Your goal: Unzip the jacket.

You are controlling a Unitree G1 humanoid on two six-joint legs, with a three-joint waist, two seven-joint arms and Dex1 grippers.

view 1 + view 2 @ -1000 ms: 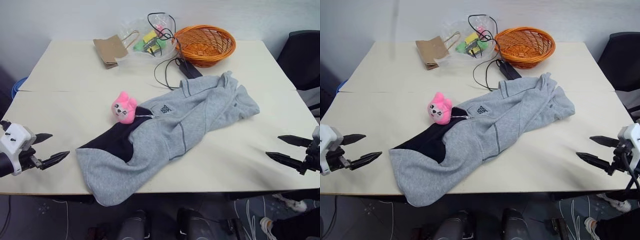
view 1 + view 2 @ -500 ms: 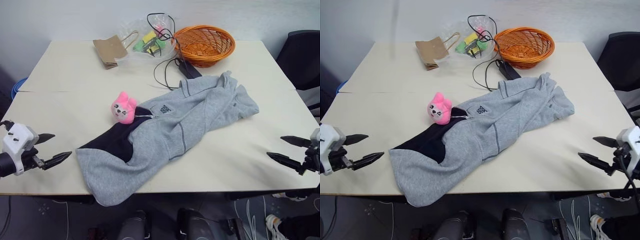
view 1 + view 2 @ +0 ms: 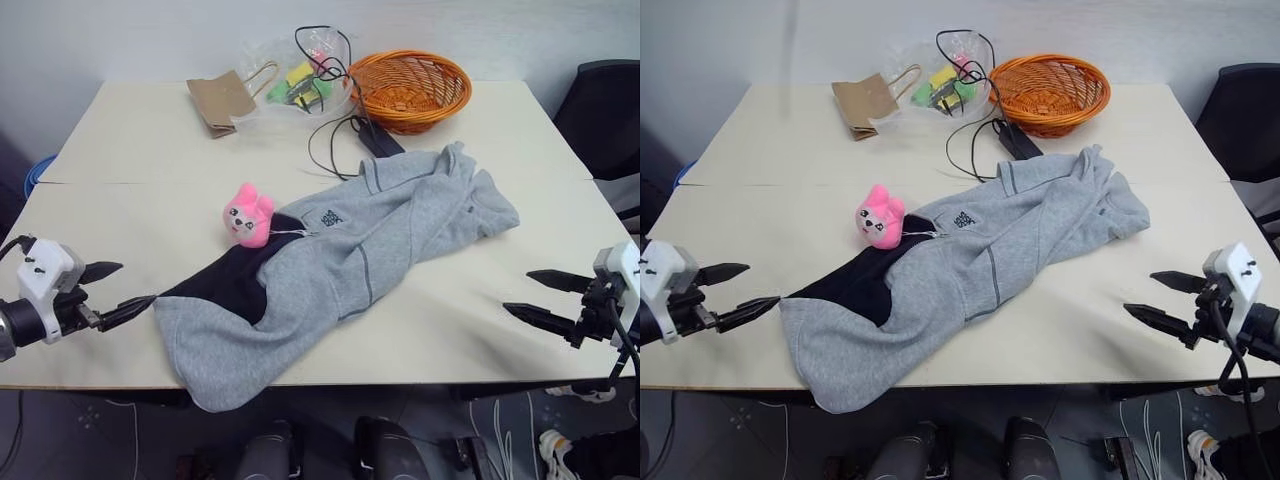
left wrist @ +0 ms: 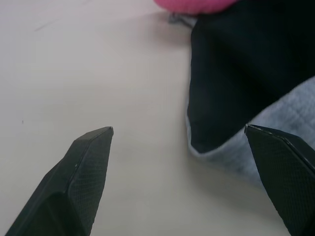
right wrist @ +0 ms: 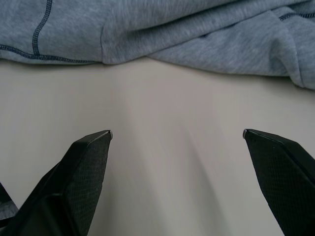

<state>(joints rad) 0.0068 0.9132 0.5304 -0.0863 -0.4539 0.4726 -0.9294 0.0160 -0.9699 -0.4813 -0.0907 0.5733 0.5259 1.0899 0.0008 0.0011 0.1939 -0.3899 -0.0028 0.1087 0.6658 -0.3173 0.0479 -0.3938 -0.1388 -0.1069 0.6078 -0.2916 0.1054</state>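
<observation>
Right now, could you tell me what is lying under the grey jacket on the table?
The jacket lies flat on the table. The pink plush toy touches its collar edge, and a black cable runs toward its far edge. Anything beneath the fabric is covered.

We seem to be in an office or lab: a plain pale counter [image 3: 130,140], a black chair [image 3: 605,110], loose cables [image 3: 330,140], bare walls.

Both arms moved inward over the surface [image 3: 120,190]. The left claw [image 3: 115,290] closed in on the jacket [image 3: 340,270] until its nearer fingertip sat just beside the dark lining's edge. The right claw [image 3: 540,298] drew nearer the jacket's other side, staying apart.
</observation>
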